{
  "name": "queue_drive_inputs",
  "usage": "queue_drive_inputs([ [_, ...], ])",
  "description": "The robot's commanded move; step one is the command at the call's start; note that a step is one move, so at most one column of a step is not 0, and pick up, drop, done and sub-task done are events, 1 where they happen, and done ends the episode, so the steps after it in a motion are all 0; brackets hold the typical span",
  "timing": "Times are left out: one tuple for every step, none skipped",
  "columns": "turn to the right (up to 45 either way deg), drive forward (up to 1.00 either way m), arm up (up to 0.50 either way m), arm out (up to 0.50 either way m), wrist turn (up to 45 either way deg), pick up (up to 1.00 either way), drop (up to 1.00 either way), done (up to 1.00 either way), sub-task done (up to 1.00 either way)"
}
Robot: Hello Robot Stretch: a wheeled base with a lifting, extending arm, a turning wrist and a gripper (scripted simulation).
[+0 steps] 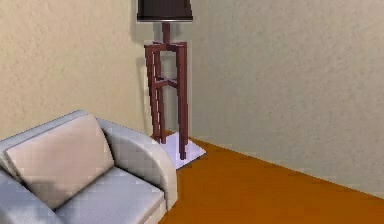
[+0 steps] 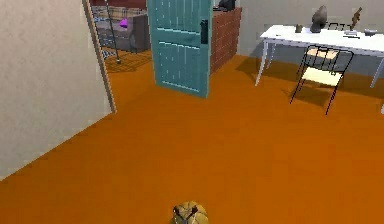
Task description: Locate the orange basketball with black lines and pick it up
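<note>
A small round tan-orange thing with dark lines (image 2: 188,213) lies on the orange floor at the arm side view's bottom edge, near the middle. Its shape and markings fit a ball, though it is a small blob here. Bare floor surrounds it on every visible side.
A grey sofa (image 1: 80,175) fills the forward view's lower left, with a dark-shaded floor lamp on red-brown legs (image 1: 166,80) in the corner behind it. In the arm side view stand a teal door (image 2: 180,45), a white desk (image 2: 320,42) with a black-framed chair (image 2: 323,72), and a beige wall (image 2: 45,80).
</note>
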Motion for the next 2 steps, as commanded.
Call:
queue_drive_inputs([
  [0.0, 0.0, 0.0, 0.0, 9.0, 0.0, 0.0, 0.0, 0.0],
  [0.0, 0.0, -0.3, 0.0, 0.0, 0.0, 0.0, 0.0, 0.0],
])
